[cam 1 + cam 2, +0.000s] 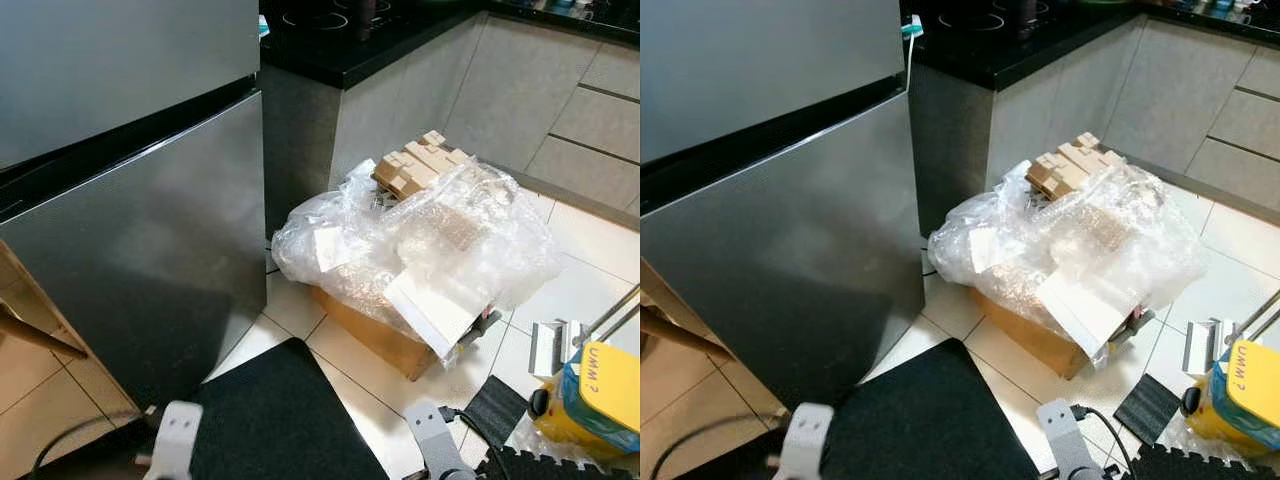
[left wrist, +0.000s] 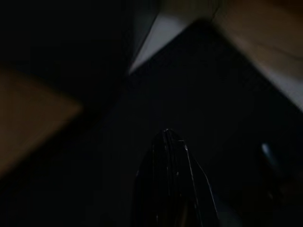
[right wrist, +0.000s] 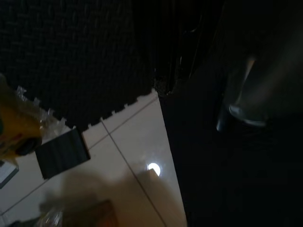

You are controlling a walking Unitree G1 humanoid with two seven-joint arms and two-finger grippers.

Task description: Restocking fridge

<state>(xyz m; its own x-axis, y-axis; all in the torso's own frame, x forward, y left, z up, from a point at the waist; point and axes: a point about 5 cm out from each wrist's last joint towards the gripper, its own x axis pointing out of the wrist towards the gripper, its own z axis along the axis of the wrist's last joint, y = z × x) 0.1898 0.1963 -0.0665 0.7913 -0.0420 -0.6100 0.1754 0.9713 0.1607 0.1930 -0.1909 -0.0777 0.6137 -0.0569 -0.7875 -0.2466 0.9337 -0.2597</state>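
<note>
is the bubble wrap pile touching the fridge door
Apart. The left eye view shows a strip of tiled floor between the bubble wrap and the fridge.

Very dark frame. Left hand [image 2: 168, 142]: black fingers [image 2: 173, 189] appear pressed together, over a dark mat [image 2: 222, 94]. Pale floor tile [image 2: 158, 35] beyond; brownish tiled floor [image 2: 28, 118] to one side.

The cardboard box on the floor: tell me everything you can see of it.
The cardboard box is brown and sits on the pale floor tiles beside the cabinet, to the right of the fridge. Only its lower side and one corner show; crumpled clear bubble wrap heaps over its top. White paper sheets lie in the wrap, and tan cardboard pieces poke out at the back.
</note>
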